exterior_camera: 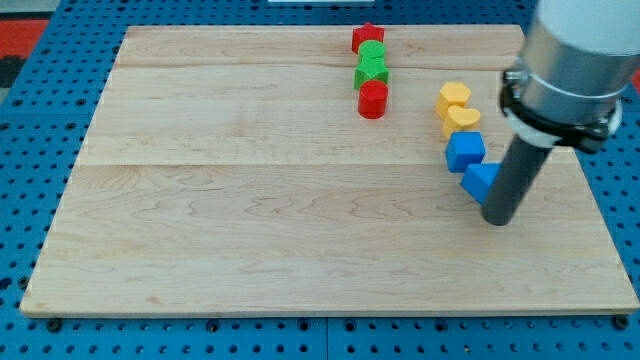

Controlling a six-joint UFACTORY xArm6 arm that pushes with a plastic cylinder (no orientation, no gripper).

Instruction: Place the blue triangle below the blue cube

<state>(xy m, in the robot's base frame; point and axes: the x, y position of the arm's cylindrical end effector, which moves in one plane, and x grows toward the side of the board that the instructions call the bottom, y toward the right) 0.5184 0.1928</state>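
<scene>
The blue cube (pixel 465 150) sits at the view's right on the wooden board (pixel 250 220). The blue triangle (pixel 480 180) lies just below and slightly right of the cube, touching it. My tip (pixel 498 219) is at the lower right of the triangle, right against its edge; the dark rod hides part of the triangle's right side.
Two yellow blocks (pixel 453 98) (pixel 461 120) stack just above the blue cube. A column near the top centre holds a red block (pixel 367 38), two green blocks (pixel 372 52) (pixel 371 71) and a red cylinder (pixel 373 99). The arm's grey body (pixel 575 60) fills the upper right.
</scene>
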